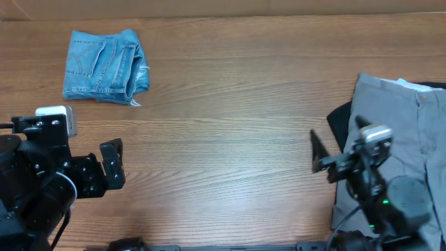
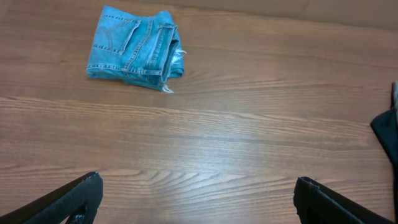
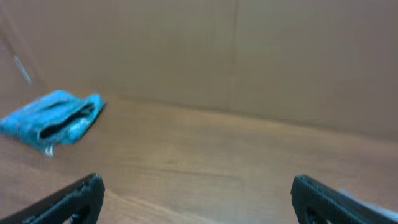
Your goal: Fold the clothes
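Jeans (image 1: 104, 66) lie folded, parked at the far left of the table (image 1: 230, 104), seemingly done; left gripper (image 1: 113, 164) and right gripper (image 1: 319, 159) hover empty, jaws wide apart, the right near grey trousers (image 1: 411, 132) atop black cloth (image 1: 340, 122), likely next.

Apart from the work, all I have in view is a panel and the table (image 1: 223, 104) under me. It has a brown, wood-look top, and its grain runs in long streaks from side to side in the overhead view, with a paler sheen across the middle (the wavy figure shows best from my left wrist). Along its far edge stands a plain tan panel (image 3: 186, 50). It looks dull and blurred from my right wrist, with one vertical seam down it, and the tabletop meets its foot.
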`<act>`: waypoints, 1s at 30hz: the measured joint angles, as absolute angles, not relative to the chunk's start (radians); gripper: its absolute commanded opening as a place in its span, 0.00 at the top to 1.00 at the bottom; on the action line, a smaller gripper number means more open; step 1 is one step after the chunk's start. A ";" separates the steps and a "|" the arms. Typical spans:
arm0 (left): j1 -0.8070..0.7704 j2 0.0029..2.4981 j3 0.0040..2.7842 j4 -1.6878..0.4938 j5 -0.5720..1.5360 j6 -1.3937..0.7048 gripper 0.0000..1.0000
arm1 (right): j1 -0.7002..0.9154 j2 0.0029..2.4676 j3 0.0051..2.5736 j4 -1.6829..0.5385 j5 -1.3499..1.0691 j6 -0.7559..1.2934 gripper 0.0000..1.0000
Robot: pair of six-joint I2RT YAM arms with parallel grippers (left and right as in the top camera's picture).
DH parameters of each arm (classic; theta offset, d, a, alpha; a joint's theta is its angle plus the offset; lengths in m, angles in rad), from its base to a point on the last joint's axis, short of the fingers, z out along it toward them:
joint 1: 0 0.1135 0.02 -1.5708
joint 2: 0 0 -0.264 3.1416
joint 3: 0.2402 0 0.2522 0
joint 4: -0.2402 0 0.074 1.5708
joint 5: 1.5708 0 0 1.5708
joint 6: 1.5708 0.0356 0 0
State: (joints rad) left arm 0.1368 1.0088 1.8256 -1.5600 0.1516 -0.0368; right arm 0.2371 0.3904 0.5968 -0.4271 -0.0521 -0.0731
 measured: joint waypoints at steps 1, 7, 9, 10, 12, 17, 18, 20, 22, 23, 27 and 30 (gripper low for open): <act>0.137 1.009 1.826 -1.560 0.152 -0.037 0.00 | 0.237 0.358 0.538 -0.400 -0.057 -0.075 0.00; 0.137 1.009 1.826 -1.560 0.152 -0.037 0.00 | 0.237 0.179 0.295 -0.310 -0.086 -0.079 0.00; 0.137 1.009 1.826 -1.560 0.152 -0.037 0.00 | 0.237 0.124 0.244 -0.308 -0.092 -0.079 0.00; 0.137 1.009 1.826 -1.560 0.152 -0.037 0.00 | 0.236 0.098 0.222 -0.307 -0.094 -0.078 0.00; 0.137 1.009 1.826 -1.560 0.152 -0.037 0.00 | 0.236 0.052 0.183 -0.307 -0.100 -0.079 0.00; 0.137 1.009 1.826 -1.560 0.152 -0.037 0.00 | 0.236 0.015 0.109 -0.296 -0.108 -0.078 0.00; 0.137 1.009 1.826 -1.560 0.152 -0.037 0.00 | 0.236 0.015 0.097 -0.290 -0.109 -0.078 0.00; 0.137 1.009 1.826 -1.560 0.152 -0.037 0.00 | 0.236 0.015 0.088 -0.284 -0.108 -0.079 0.00; 0.137 1.009 1.826 -1.560 0.152 -0.037 0.00 | 0.236 0.015 0.088 -0.276 -0.108 -0.079 0.00; 0.137 1.009 1.826 -1.560 0.152 -0.037 0.00 | 0.236 0.015 0.088 -0.274 -0.109 -0.079 0.00; 0.137 1.009 1.826 -1.560 0.152 -0.037 0.00 | 0.236 0.015 0.088 -0.273 -0.109 -0.079 0.00; 0.137 1.009 1.826 -1.560 0.152 -0.037 0.00 | 0.236 0.015 0.088 -0.273 -0.109 -0.079 0.00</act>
